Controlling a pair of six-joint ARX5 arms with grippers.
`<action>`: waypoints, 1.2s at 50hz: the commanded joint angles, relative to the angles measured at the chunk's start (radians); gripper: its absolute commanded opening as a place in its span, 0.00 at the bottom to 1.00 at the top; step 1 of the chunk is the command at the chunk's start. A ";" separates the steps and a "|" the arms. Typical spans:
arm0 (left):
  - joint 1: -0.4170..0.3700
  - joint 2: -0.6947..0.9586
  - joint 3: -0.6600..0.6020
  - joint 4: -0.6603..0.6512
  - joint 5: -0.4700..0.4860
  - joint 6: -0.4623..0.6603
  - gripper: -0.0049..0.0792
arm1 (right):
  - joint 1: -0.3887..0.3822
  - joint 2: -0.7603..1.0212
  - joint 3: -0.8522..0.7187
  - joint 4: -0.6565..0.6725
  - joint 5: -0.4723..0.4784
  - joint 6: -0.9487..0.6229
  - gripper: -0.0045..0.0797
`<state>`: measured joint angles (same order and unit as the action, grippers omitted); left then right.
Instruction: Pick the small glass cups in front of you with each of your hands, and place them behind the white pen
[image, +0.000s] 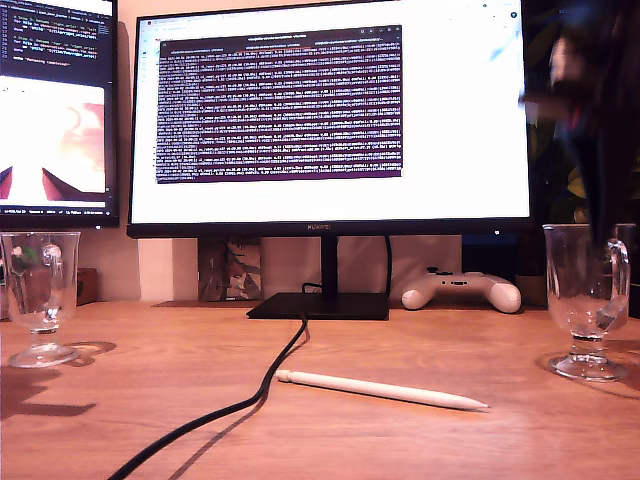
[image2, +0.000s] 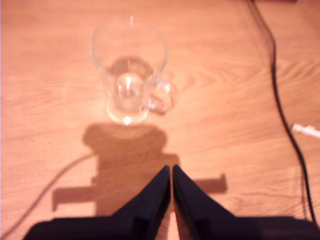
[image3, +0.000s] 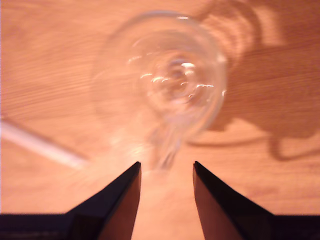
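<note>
A wooden tabletop (image: 420, 345) seen from low down, with a large monitor (image: 330, 110) standing at its back and filling most of the exterior view. Part of a second screen (image: 55, 100) shows at the exterior view's left.

Two clear glass cups stand upright on their round feet, well apart. The first cup (image: 38, 290) is by the exterior view's left edge. The second cup (image: 585, 295) is by its right edge, its handle turned towards that edge. Between them, nearer the camera, the white pen (image: 380, 390) lies flat on the wood, tilted slightly across the view. Both cups stand a little farther back than the pen, out to its sides. A black cable (image: 250, 395) runs from the monitor's base forward, passing just beside the pen's blunt end.

The first end effector (image2: 171, 167) has its two pointed black fingers pressed together, holding nothing. It hangs short of the first cup (image2: 129, 70), apart from it, its shadow falling on bare wood between them. The cable (image2: 285, 115) and one end of the pen (image2: 306, 130) lie off to one side.

The second end effector (image3: 166, 164) has its fingers spread, with the handle of the second cup (image3: 175, 80) just ahead of the gap. Whether they touch the glass is unclear, as the view is blurred. The pen (image3: 40, 145) shows as a pale streak nearby.

In the exterior view a dark, blurred arm (image: 590, 120) hangs above the second cup. A white game controller (image: 462, 290) rests behind, near the monitor's base. Open wood lies around both cups.
</note>
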<state>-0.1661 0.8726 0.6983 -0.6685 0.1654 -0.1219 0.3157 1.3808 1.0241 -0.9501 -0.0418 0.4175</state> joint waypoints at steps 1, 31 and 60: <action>-0.005 0.005 -0.002 0.014 -0.003 0.020 0.03 | 0.005 0.011 0.006 0.023 0.001 -0.007 0.37; -0.005 0.247 0.132 -0.025 0.003 -0.067 0.25 | 0.005 0.030 0.006 0.095 -0.002 -0.039 0.04; -0.005 0.478 0.259 -0.049 0.245 -0.284 0.34 | 0.005 0.030 0.006 0.119 0.000 -0.128 0.04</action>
<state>-0.1688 1.3499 0.9684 -0.7219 0.4080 -0.3977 0.3161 1.4055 1.0241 -0.8471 -0.0418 0.3122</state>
